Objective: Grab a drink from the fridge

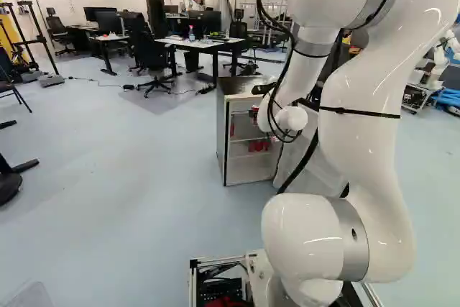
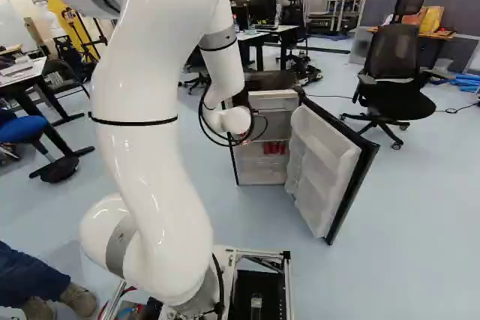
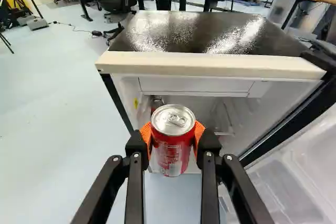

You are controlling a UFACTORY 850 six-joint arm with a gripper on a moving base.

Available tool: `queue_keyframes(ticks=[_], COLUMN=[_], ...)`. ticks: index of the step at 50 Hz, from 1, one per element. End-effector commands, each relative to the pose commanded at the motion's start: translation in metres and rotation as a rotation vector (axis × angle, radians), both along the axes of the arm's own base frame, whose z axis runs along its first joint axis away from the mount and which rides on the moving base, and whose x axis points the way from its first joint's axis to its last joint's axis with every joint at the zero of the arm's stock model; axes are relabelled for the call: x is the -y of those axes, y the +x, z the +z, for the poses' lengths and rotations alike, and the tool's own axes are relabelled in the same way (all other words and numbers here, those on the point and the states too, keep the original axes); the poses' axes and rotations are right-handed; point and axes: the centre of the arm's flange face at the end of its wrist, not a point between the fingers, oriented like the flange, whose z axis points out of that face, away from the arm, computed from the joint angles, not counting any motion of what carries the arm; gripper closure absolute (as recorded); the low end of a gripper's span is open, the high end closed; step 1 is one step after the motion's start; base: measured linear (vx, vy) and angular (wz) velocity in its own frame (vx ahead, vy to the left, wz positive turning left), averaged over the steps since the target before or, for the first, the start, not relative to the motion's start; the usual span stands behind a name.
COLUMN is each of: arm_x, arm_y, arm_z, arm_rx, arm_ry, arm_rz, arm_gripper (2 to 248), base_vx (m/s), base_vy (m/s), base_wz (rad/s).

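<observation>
Your end effector (image 3: 172, 135) grips the red drink can (image 3: 172, 156); swinging toward 3 o'clock could hit the open fridge door (image 2: 326, 166).

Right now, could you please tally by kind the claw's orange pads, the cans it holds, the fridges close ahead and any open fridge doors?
Orange pads: 2
Can held in the claw: 1
Fridge: 1
Open fridge door: 1
Total: 5

Red cans on the shelf are left out, too small to count surely.
</observation>
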Motion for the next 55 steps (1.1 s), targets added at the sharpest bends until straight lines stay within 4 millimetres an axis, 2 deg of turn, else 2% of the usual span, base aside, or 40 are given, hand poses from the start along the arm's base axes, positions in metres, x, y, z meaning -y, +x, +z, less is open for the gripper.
queue_keyframes(ticks=[55], arm_x=[-0.002], arm_y=[0.0], arm_z=[0.061], arm_rx=[0.12], arm_ry=[-0.029], arm_rz=[0.004], arm_gripper=[152], base_vx=[0.0], base_vy=[0.0], base_wz=[0.0])
